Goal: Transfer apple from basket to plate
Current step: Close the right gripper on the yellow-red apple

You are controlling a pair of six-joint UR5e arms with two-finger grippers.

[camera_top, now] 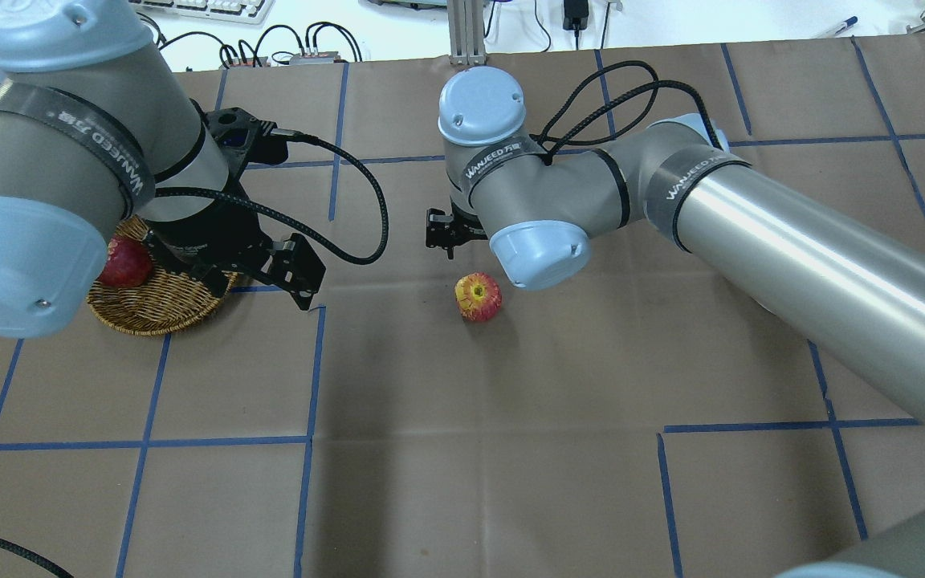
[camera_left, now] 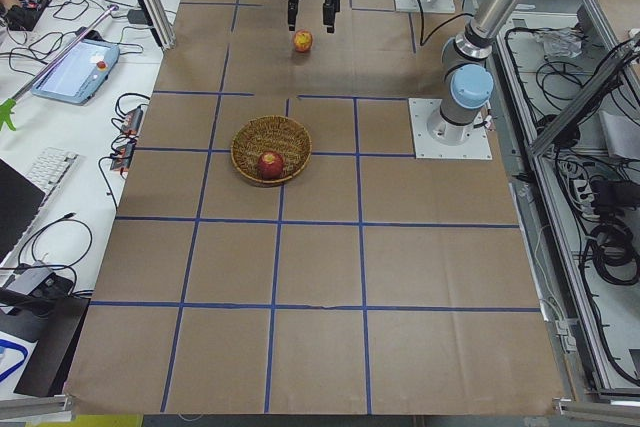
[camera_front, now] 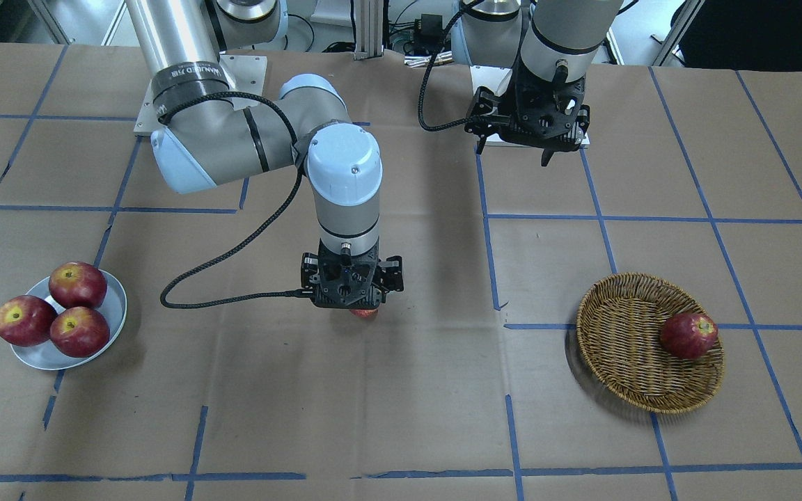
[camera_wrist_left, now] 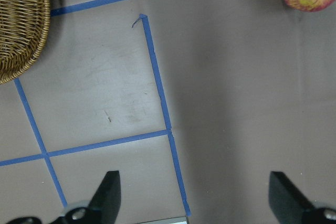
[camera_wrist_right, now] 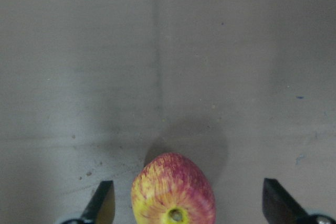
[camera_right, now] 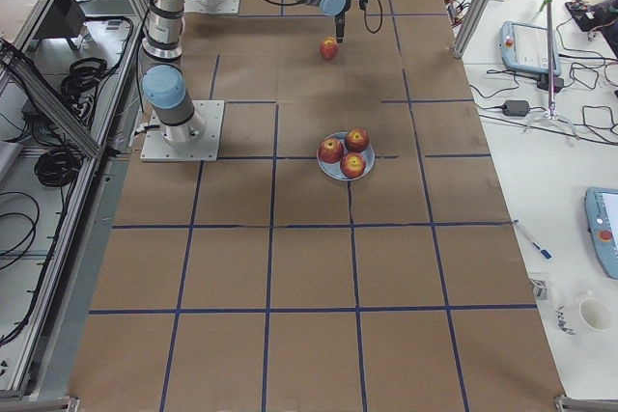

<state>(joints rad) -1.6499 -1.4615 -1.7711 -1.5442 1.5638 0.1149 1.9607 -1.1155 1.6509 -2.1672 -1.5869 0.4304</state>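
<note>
The apple [camera_top: 478,297] sits on the bare table [camera_top: 470,482], about midway between the basket [camera_front: 624,348] on the left and the plate [camera_front: 114,306] on the right. Its stem axis stands near upright, the yellow hollow tipped slightly toward the robot. The right arm reaches over the table's middle with its wrist pointing straight down. The right gripper [camera_left: 309,19] hangs just above the apple, fingers spread wide, touching nothing. The left gripper [camera_wrist_left: 193,176], equally wide and empty, hangs beside the basket.
</note>
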